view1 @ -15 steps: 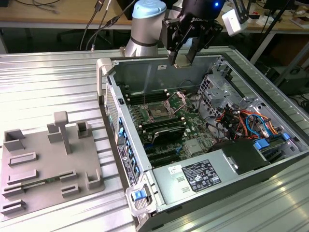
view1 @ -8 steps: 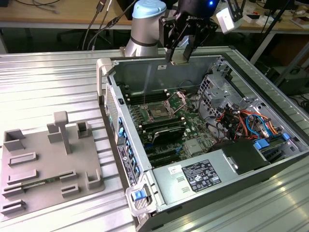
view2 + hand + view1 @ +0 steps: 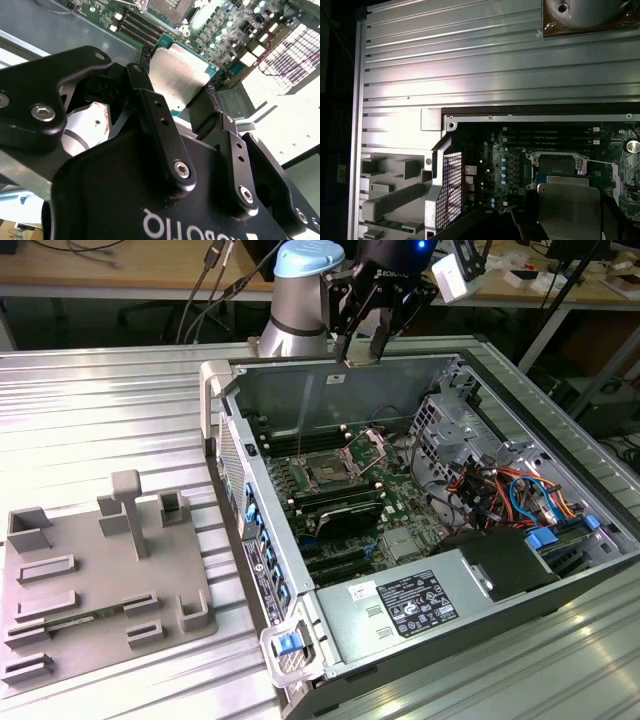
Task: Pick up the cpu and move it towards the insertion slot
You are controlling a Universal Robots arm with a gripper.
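In both wrist views my gripper [image 3: 177, 82] [image 3: 568, 210] is shut on the cpu [image 3: 182, 75] [image 3: 567, 202], a flat square chip with a silvery top held by its edges between the two black fingers. In the exterior view the gripper [image 3: 364, 350] hangs high over the rear wall of the open computer case, and the cpu [image 3: 361, 361] shows as a small pale piece at the fingertips. The insertion slot [image 3: 330, 472] [image 3: 557, 165] [image 3: 167, 5] lies on the motherboard below, its dark centre exposed, with its metal bracket [image 3: 366, 448] hinged up.
Black RAM slots [image 3: 335, 502] run beside the slot. A drive cage with orange and blue cables [image 3: 500, 490] and a power supply [image 3: 420, 605] fill the case's right and front. A grey fixture plate [image 3: 100, 580] lies on the ribbed metal table on the exterior view's left.
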